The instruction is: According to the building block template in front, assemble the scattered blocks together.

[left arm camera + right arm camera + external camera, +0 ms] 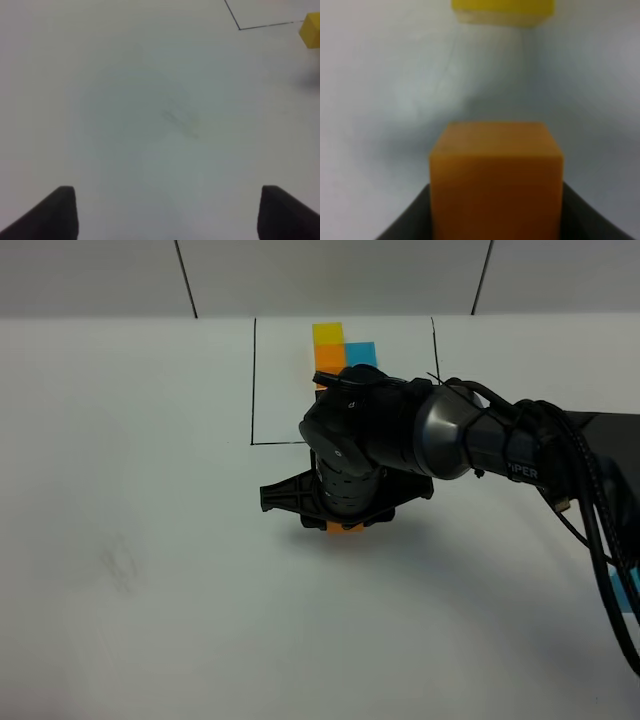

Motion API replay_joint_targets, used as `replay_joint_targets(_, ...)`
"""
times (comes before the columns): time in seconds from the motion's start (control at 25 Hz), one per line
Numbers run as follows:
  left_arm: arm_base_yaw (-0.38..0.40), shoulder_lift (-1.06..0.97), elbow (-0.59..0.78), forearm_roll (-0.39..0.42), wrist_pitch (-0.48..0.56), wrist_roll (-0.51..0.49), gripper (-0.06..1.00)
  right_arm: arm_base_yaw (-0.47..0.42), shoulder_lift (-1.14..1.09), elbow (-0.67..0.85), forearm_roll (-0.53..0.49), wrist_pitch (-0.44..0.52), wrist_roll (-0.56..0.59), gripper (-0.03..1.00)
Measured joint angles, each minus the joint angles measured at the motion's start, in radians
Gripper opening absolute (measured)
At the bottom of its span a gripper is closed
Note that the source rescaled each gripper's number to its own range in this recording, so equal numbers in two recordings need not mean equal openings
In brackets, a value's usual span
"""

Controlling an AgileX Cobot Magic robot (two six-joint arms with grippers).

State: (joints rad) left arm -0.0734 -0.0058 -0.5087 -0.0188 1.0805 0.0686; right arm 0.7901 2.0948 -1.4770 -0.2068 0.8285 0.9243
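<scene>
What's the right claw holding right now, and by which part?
The right claw holds the orange cube by two opposite side faces. The left claw holds nothing.

Template (340, 345) — table's (150, 540) far middle, inside outline (254, 390). First cube (496, 180) — in right gripper (345, 521), before outline; second cube (502, 10) just beyond.

A white table (140, 660) bears a faint grey smudge (122, 568), with a grey seamed wall (90, 275) behind it.
</scene>
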Motion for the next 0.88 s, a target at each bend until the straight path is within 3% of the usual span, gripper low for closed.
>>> replay_joint_targets(0.88,0.0,0.0,0.0,0.001,0.0,0.0,0.6,-0.033,0.081,-0.028,0.002,-0.094,-0.016,0.0)
